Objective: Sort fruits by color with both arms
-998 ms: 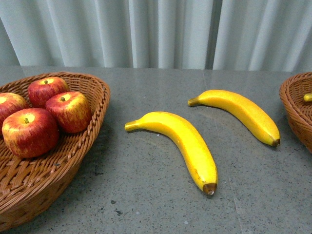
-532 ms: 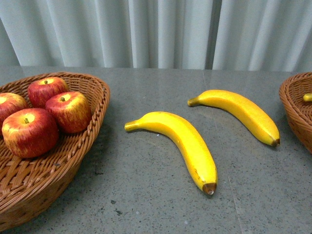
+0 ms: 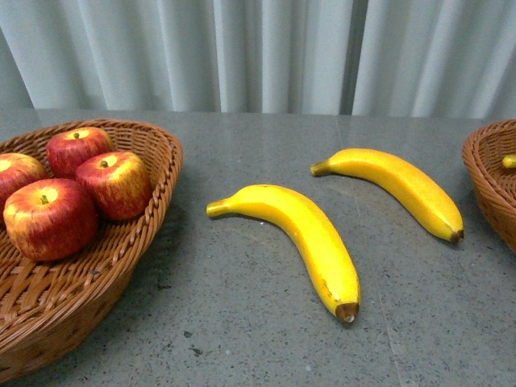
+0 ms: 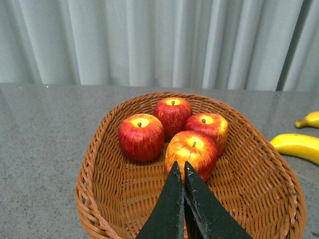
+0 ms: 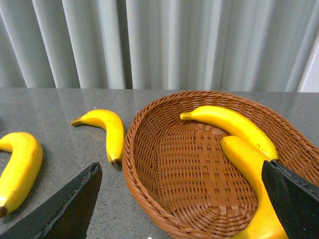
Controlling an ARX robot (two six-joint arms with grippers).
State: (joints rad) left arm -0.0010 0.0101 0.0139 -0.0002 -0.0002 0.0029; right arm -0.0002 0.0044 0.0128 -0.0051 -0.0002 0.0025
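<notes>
Grey tabletop [image 3: 258,145]: four apples [image 4: 142,138] in wicker basket [image 4: 249,189], my left pincer [image 4: 182,167] closed, empty, over it. Two loose bananas [image 3: 310,234] right of that basket. Further right, second basket [image 5: 199,164] holds two stowed bananas [image 5: 234,124]; right pincer [image 5: 180,169] wide open there.

Before me the grey speckled surface [image 3: 266,339] carries the left basket [image 3: 164,189], the right basket [image 3: 482,179], and between them the near banana [image 3: 302,230] and the far banana [image 3: 403,184].
</notes>
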